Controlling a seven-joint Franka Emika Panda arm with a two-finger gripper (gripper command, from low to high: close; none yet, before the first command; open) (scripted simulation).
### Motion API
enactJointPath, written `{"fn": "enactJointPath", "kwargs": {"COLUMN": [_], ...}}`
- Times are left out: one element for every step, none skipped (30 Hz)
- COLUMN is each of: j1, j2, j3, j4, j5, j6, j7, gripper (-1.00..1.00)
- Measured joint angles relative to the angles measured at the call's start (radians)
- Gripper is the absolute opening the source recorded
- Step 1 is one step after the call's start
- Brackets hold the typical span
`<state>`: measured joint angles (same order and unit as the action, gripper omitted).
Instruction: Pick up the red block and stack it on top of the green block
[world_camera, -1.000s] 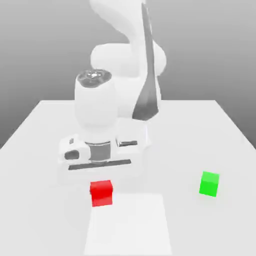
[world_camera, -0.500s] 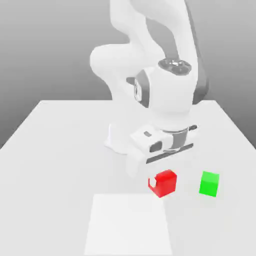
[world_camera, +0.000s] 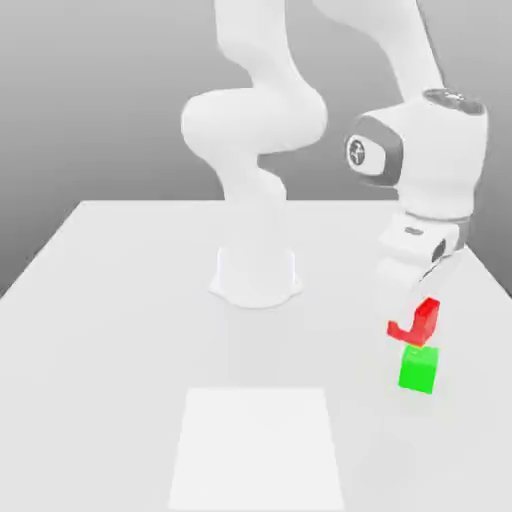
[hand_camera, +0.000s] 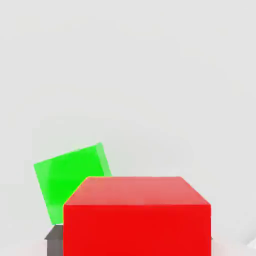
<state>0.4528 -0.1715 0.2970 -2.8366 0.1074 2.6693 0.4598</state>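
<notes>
White table (world_camera: 120, 300), grey backdrop (world_camera: 90, 90)

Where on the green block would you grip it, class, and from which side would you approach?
Grip the green block across two opposite upright faces, coming straight down from above: it is a plain cube sitting flat on the table. For now the red block, held in the gripper, hangs just above it, so clear that first.

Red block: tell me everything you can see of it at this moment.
The red block is a small, plain, matte bright red cube, unmarked. It is held off the table in the gripper, just above the green block toward the exterior view's right. In the hand view it partly covers the green block. No contact between them is visible.
</notes>
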Motion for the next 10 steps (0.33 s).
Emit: {"fn": "enactJointPath", "kwargs": {"j1": [0.006, 0.005, 0.002, -0.004, -0.007, -0.011, -0.006, -0.001, -0.001, -0.001], "j2": [0.015, 0.041, 0.073, 0.108, 0.144, 0.181, 0.219, 0.242, 0.242, 0.242], "j3": [0.008, 0.013, 0.016, 0.016, 0.011, 0.005, -0.010, -0.020, -0.020, -0.020], "j4": [-0.001, 0.000, 0.000, 0.001, 0.003, 0.004, 0.006, 0.007, 0.007, 0.007], "j5": [-0.003, -0.015, -0.034, -0.058, -0.088, -0.125, -0.166, -0.193, -0.193, -0.193], "j6": [0.016, 0.041, 0.072, 0.104, 0.138, 0.172, 0.206, 0.227, 0.227, 0.227], "j7": [0.004, 0.013, 0.027, 0.043, 0.065, 0.091, 0.120, 0.139, 0.139, 0.139], "gripper": [-1.00, -1.00, -1.00, -1.00, -1.00, -1.00, -1.00, 1.00, 1.00, 1.00]}}
